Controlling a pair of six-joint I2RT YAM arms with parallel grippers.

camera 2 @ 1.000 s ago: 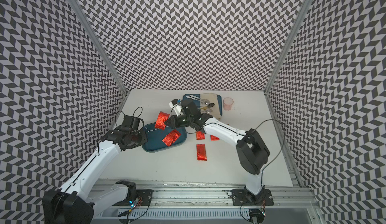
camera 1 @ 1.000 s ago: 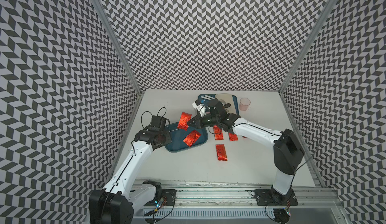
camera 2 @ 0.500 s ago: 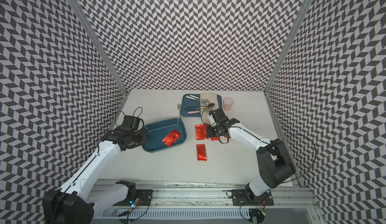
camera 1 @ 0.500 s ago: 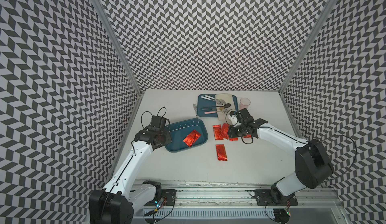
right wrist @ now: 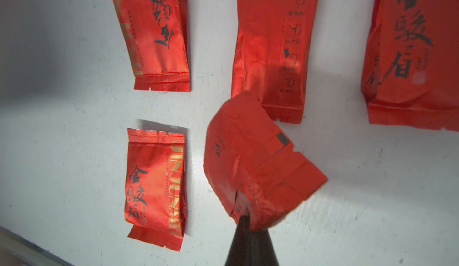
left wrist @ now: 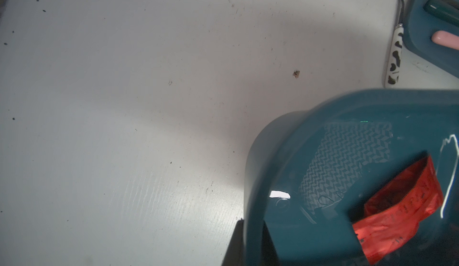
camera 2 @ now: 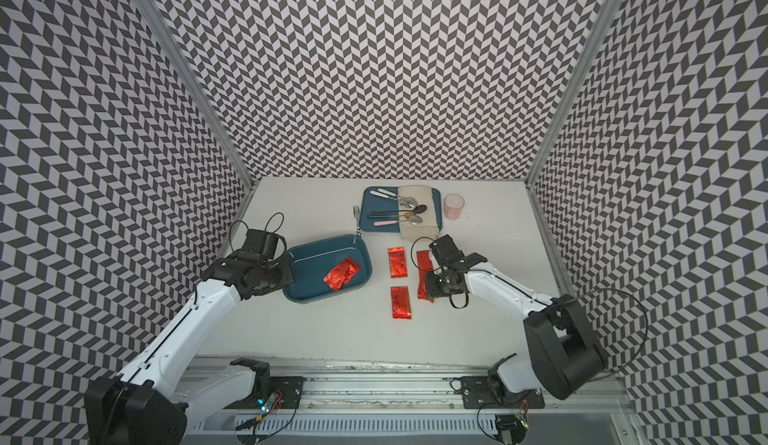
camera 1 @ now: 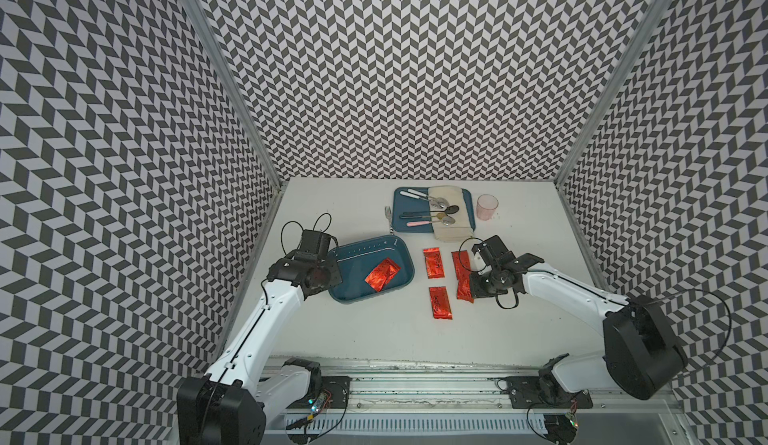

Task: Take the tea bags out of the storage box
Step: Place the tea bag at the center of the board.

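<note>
Left gripper: the left gripper [camera 1: 331, 279] is closed tight on the left wall of the storage box [camera 1: 361, 262]. The left wrist view shows one finger inside the wall and one outside.
Storage box: it stands on the white table [camera 1: 374, 339], left of centre in both top views.
Inside the box: one boxed tea bag [camera 1: 382, 275], creased, lies askew on the floor toward the box's right half.
Right gripper: the right gripper [right wrist: 247, 227] is pinched shut on the end of the held tea bag [right wrist: 255, 163], above the table to the right of the box.
On the table: four loose tea bags [right wrist: 155, 185] lie flat, outside the box, around and beneath the held one.
Background: a tray [camera 1: 403, 222] with spoons and a beige cloth [camera 1: 451, 231] sits behind the box. A pink cup [camera 1: 487, 207] stands just to its right and a fork [camera 1: 388, 218] lies along its left edge.
</note>
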